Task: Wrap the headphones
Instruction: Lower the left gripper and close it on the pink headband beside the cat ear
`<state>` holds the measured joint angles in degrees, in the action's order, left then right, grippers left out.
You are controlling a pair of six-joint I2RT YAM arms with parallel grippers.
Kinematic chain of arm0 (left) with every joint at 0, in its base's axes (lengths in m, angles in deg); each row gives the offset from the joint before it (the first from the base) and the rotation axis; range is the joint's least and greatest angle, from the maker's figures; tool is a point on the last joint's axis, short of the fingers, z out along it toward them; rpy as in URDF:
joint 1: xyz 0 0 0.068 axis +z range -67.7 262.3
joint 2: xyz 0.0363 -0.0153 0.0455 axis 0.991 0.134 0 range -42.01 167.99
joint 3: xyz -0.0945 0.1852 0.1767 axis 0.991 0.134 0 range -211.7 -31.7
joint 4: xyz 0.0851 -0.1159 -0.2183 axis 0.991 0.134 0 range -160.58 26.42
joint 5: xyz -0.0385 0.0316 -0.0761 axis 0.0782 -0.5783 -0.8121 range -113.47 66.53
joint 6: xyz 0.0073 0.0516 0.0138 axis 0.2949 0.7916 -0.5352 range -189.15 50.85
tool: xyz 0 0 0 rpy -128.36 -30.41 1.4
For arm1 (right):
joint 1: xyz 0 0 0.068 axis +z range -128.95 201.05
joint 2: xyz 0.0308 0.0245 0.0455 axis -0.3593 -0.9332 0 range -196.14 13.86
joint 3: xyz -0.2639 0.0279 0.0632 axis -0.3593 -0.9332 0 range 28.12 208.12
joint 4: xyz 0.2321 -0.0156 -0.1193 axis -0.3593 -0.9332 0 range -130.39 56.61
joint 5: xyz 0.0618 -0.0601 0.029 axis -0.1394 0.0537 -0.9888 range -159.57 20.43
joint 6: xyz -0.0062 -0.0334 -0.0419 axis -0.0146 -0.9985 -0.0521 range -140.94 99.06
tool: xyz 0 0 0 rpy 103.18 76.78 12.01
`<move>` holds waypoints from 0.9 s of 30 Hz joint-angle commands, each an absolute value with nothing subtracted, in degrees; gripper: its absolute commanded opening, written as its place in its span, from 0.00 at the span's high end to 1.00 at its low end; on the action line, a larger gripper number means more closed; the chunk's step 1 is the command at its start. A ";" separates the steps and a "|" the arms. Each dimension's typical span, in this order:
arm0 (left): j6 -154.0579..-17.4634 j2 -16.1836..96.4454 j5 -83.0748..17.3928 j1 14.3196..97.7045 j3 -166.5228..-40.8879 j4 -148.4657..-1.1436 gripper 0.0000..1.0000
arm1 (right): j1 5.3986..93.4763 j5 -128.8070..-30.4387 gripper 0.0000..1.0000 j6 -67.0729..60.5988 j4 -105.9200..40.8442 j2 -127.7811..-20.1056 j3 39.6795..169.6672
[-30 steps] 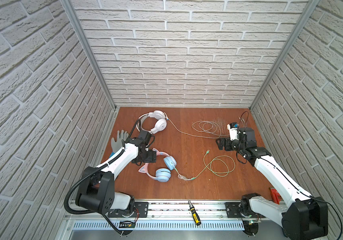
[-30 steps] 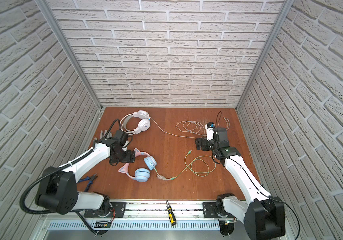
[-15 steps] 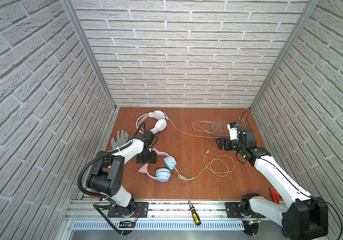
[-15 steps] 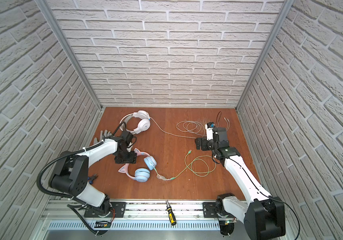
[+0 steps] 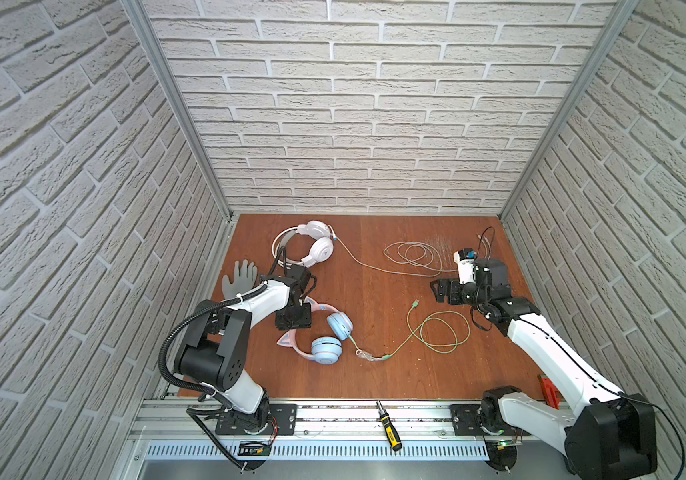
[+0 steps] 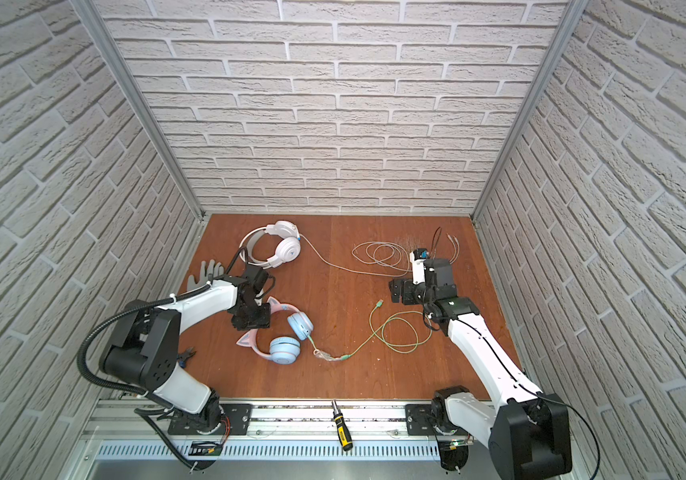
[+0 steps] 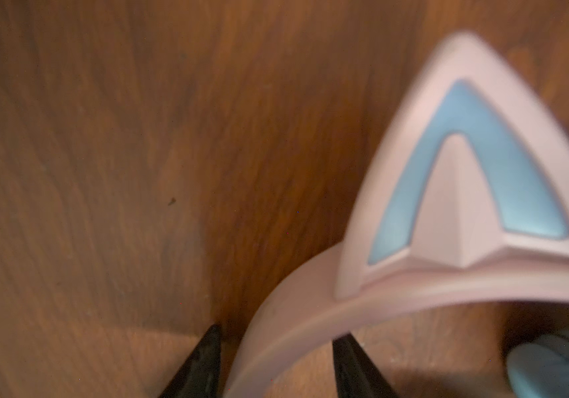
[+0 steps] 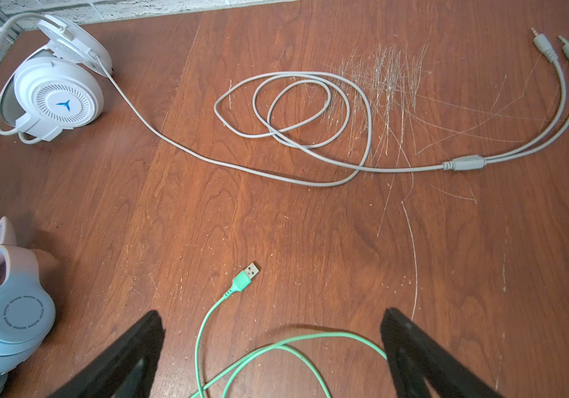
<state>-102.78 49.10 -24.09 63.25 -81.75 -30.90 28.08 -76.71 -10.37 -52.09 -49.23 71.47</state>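
I have the left tool (image 7: pixel 274 336) half-open astride the pink band of the cat-eared, blue-cupped headphones (image 5: pixel 326 351) lying on the brown wooden bench (image 5: pixel 395 374), not clamped, to anchor them; the right tool (image 8: pixel 272 320) hangs wide open and empty over their green cable's USB plug (image 8: pixel 241 281), ready for winding

Open bench (image 8: pixel 310 224) ahead of the right hand (image 8: pixel 272 315); green cable (image 8: pixel 207 330) loops right under it, white cable (image 8: pixel 310 110) coiled beyond.

The left tool (image 6: pixel 254 324) rests on the cat-ear headphones (image 6: pixel 285 351), near the white headphones (image 6: pixel 285 251).
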 commanded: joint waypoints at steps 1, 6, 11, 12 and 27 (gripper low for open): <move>-109.01 47.77 -24.09 62.25 -79.76 -32.48 0.53 | 28.58 -76.26 0.01 -10.37 -49.87 -48.23 71.35; -113.38 46.28 -22.68 61.74 -78.82 -32.43 0.57 | 28.57 -76.50 0.01 -10.74 -50.22 -48.92 72.28; -116.89 46.40 -23.51 61.39 -78.65 -32.78 0.61 | 28.54 -76.75 0.01 -10.74 -49.40 -49.47 72.55; -117.41 46.48 -23.54 61.33 -78.63 -32.74 0.61 | 28.58 -76.82 0.01 -10.66 -49.40 -49.51 72.59; -125.23 46.02 -29.89 60.77 -76.69 -35.21 0.59 | 28.76 -78.00 0.01 -9.34 -48.04 -49.80 72.00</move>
